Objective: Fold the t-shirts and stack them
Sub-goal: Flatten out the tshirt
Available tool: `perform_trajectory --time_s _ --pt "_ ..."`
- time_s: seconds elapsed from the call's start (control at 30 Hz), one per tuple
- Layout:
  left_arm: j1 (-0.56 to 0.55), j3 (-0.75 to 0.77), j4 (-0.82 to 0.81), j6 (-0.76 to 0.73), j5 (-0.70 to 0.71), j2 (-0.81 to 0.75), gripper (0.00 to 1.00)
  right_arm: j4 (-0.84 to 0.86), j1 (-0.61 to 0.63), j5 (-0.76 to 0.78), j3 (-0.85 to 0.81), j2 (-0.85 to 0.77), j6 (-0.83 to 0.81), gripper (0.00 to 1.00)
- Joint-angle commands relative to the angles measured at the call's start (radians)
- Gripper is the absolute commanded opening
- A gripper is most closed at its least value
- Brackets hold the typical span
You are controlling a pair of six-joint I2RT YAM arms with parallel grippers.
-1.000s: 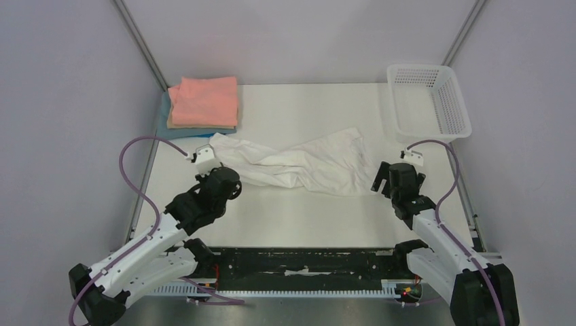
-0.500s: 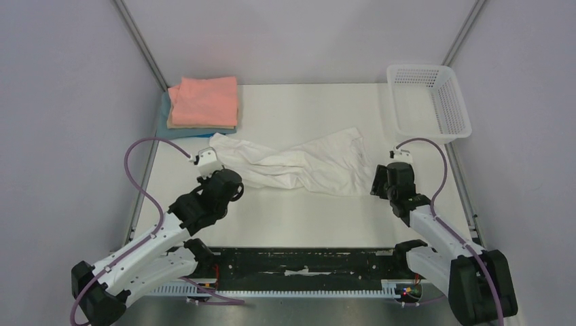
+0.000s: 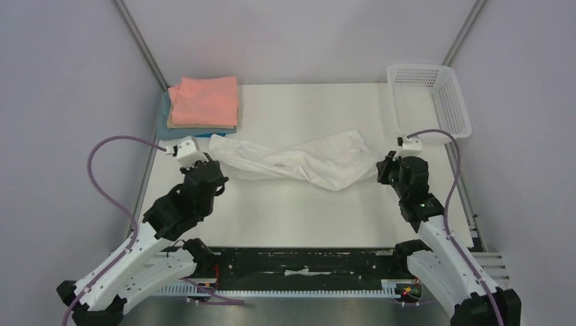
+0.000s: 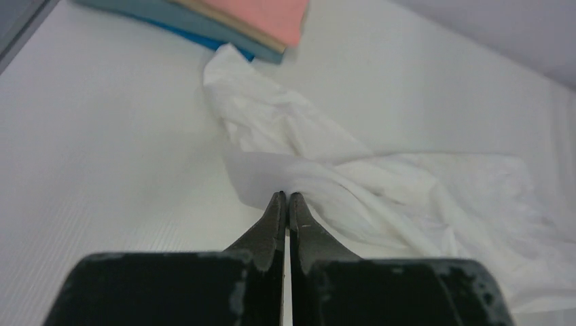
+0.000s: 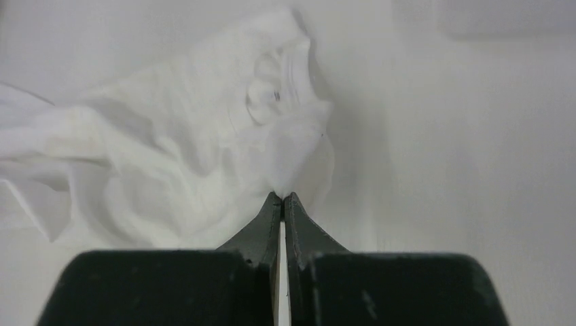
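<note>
Where the shirt is: the white t-shirt [image 3: 299,163] lies as a twisted, rope-ish band across the middle of the bench [image 3: 306,217], strung between the two arms. Its left end sits just beside the folded stack.
Stack: salmon-pink t-shirt [image 3: 204,100] on top, tan t-shirt [image 3: 202,126] under it, blue t-shirt [image 3: 163,115] at the bottom, all in the far-left corner.
Left fingers [image 4: 278,204]: shut tight, nipping the edge of a flat flap at the shirt's left end.
Right fingers [image 5: 275,207]: shut too, pinching a little peak of cloth at the right end, with the neck ribbing just beyond it.
How it'll handle: pretty sure it's light and totally floppy, no stiffness at all. It'll sag, twist and trail after whichever end gets pulled, and a thin pinch like these could slip out.
Where to grab: probably the hem or shoulder corners, taking both layers, since seams give more to bite on. It looks like it needs untwisting and spreading flat before any fold.
Top view only: shows the whole span, the twist in the middle, both arms, the stack and the white lattice basket [image 3: 428,102] in the far-right corner. It doesn't show cloth between the tips.
Wrist views only: these show the actual pinches close up. The right one shows the collar, the left one shows the stack's layers edge-on. Neither shows the other arm.
</note>
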State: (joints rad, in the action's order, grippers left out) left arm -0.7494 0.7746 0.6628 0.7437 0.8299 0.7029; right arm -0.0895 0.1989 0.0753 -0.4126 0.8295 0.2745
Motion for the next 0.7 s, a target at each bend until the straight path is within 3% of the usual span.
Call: perform_trajectory --time_s 0.0,0.07,0.23,0.43,0.67 --pt "0.003 0.153 -0.194 -0.226 0.07 -0.131 0.02 0.011 -0.001 0.08 -0.171 -0.172 -0.067 0.0" --pt "0.004 0.223 -0.28 -0.325 0.026 -0.17 0.02 -0.029 -0.001 0.128 -0.257 -0.231 -0.072 0.0" --pt "0.004 0.428 -0.344 -0.403 -0.084 -0.194 0.02 -0.08 -0.002 0.102 -0.489 -0.297 -0.07 0.0" --pt "0.004 0.64 -0.322 -0.464 -0.262 -0.169 0.02 -0.136 -0.001 0.004 -0.73 -0.293 -0.084 0.0" --pt "0.002 0.63 -0.307 -0.469 -0.172 -0.123 0.02 -0.205 -0.002 -0.01 -0.753 -0.28 -0.059 0.0"
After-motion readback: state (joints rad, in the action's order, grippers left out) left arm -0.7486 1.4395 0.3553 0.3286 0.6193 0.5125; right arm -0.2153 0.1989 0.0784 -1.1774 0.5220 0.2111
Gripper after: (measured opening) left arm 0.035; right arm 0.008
